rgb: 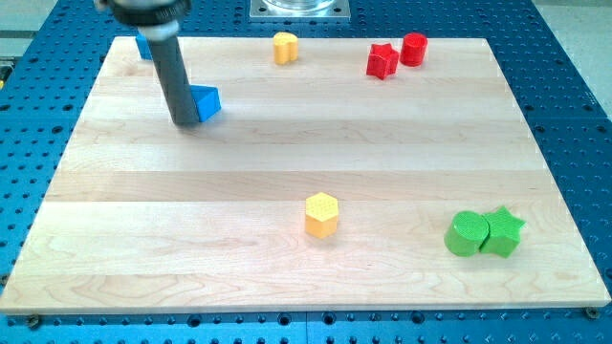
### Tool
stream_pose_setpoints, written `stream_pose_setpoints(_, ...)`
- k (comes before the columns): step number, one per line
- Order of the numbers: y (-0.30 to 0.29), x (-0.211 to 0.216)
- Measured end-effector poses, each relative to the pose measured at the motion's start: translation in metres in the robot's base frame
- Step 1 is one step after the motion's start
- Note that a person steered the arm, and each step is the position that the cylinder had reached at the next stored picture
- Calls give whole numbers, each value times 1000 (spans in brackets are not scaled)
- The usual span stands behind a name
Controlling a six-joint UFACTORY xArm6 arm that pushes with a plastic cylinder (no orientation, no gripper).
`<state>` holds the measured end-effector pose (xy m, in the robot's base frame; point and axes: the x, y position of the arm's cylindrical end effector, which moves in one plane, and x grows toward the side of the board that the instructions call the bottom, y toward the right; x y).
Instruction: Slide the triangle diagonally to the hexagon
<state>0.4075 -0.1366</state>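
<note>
Nearest you, toward the view's bottom right, a green cylinder [465, 234] and a green star [503, 231] sit touching on the wooden board [287, 277]. Just left of them, near the bottom centre, stands the yellow hexagon [322, 214], well apart from everything else.

Look up and left across bare wood and you find the blue triangle [207, 102] in the upper left part of the board. My tip [184, 122] rests against its left side, touching it; the rod ends plainly, with nothing that opens or closes, and it holds nothing. The hexagon lies diagonally down and to the right of the triangle.

Farthest back, along the top edge, you see a blue block [143, 45] partly hidden behind the rod, a yellow block [285, 47] near the centre, then a red star [382, 60] just beside a red cylinder [413, 48].
</note>
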Motion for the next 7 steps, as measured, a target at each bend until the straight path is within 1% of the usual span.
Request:
stream_pose_setpoints(1, -43, 9)
stream_pose_setpoints(2, -79, -40)
stream_pose_setpoints(3, -38, -74)
stream_pose_setpoints(4, 43, -44)
stream_pose_setpoints(5, 86, -34)
stream_pose_setpoints(6, 101, -63)
stream_pose_setpoints(7, 138, -16)
